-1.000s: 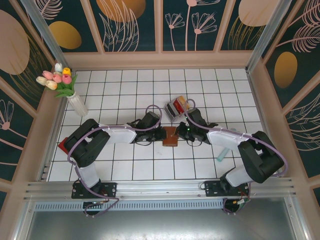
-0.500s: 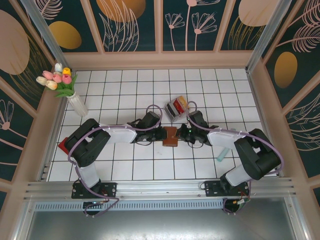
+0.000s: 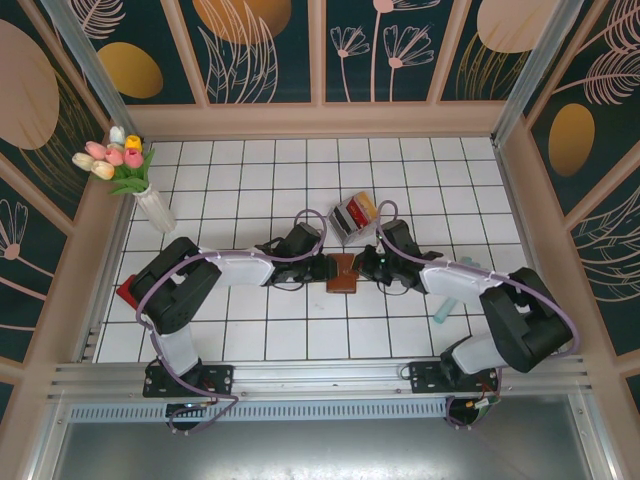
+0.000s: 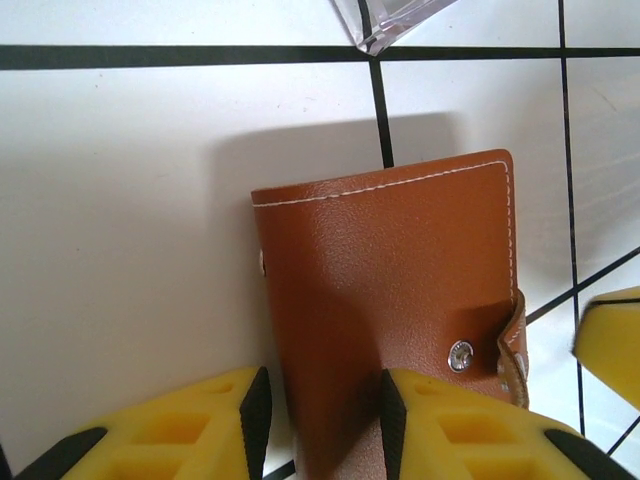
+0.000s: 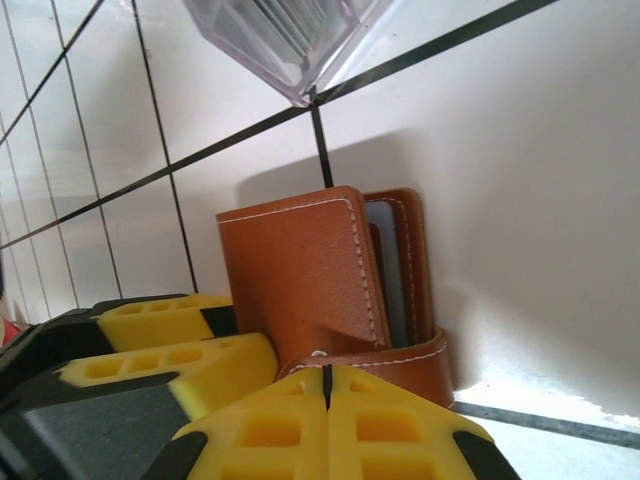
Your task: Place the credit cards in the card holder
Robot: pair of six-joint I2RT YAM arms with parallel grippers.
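**Top view.** Wallet (image 3: 342,272): brown, closed, flat on the tiled table (image 3: 250,340), between the two grippers. Left gripper (image 3: 324,268) is at its left edge and right gripper (image 3: 362,268) at its right edge. Tray (image 3: 336,224): clear, just behind the wallet, holding upright cards (image 3: 358,210) in red, yellow and dark tones. Vase (image 3: 155,208) of tulips stands far left.

**Left wrist.** Left gripper (image 4: 322,415): we note the jaws partly apart, gripping nothing. The near corner of the wallet (image 4: 390,290) lies in the gap. A strap (image 4: 515,345) with a snap sits at the wallet's right edge.

**Right wrist.** Right gripper (image 5: 325,385): jaws fully together, tips against the strap (image 5: 400,365). Whether they pinch it we cannot tell, as the tips hide the contact. The wallet (image 5: 290,270) gapes slightly, with a grey sheet inside.
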